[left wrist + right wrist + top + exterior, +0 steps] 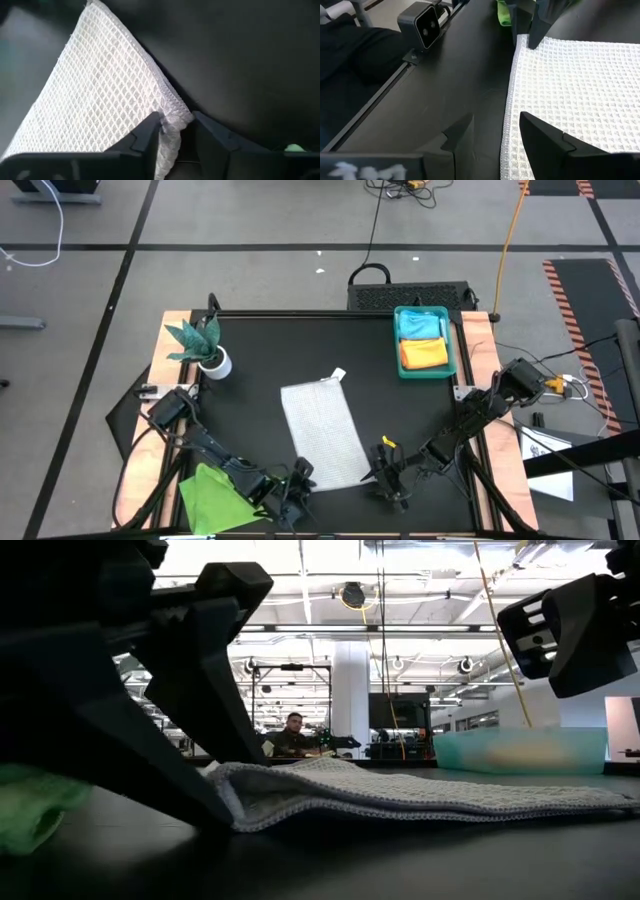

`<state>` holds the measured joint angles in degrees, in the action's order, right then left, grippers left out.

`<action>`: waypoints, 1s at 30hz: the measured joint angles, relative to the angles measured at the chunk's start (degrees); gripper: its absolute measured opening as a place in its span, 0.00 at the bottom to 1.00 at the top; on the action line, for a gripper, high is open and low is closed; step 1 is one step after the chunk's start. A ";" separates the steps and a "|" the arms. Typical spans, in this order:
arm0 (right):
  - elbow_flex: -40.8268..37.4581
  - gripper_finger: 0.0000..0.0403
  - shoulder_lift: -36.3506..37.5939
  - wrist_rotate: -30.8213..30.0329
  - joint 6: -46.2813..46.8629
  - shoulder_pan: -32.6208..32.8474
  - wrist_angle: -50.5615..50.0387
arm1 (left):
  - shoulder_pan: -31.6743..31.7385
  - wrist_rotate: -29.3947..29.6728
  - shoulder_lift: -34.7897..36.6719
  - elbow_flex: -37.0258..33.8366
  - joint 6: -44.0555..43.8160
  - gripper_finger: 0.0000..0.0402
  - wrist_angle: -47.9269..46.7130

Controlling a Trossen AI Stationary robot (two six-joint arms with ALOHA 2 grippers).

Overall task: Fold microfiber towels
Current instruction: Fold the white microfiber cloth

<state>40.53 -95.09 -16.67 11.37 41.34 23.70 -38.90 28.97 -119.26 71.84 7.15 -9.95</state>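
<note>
Overhead first: the white-grey towel (323,429) lies as a folded strip in the middle of the black table (270,345), its long axis running near to far, slightly slanted. The left gripper (300,479) sits at the strip's near left corner, the right gripper (385,470) at its near right corner. A lime green towel (212,495) lies crumpled at the near left, beside the left arm. Far right, the teal tray (427,370) holds a pale blue towel (421,326) and an orange towel (423,354). A potted plant (201,345) stands far left.

Low view: shows what the overhead cannot, namely two layers of the white-grey cloth stacked flat, with one left finger planted at the folded edge. The tray appears blurred behind; a person (290,734) sits in the room beyond.

Left wrist view: the fingers (147,137) stand apart with the towel's corner bunched between them; whether they grip it I cannot tell.

Right wrist view: jaws spread, straddling the towel's hemmed edge just above it, pinching nothing. Only this view shows the low camera (422,25) mounted on the table's edge.
</note>
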 joint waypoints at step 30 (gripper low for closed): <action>-0.02 0.42 -2.58 0.31 -27.37 -0.14 -7.61 | -0.20 -3.83 3.82 -0.16 -9.45 0.33 -5.13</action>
<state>40.51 -97.67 -16.35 -16.00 41.20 16.09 -39.10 25.14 -115.44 71.68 -2.30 -15.07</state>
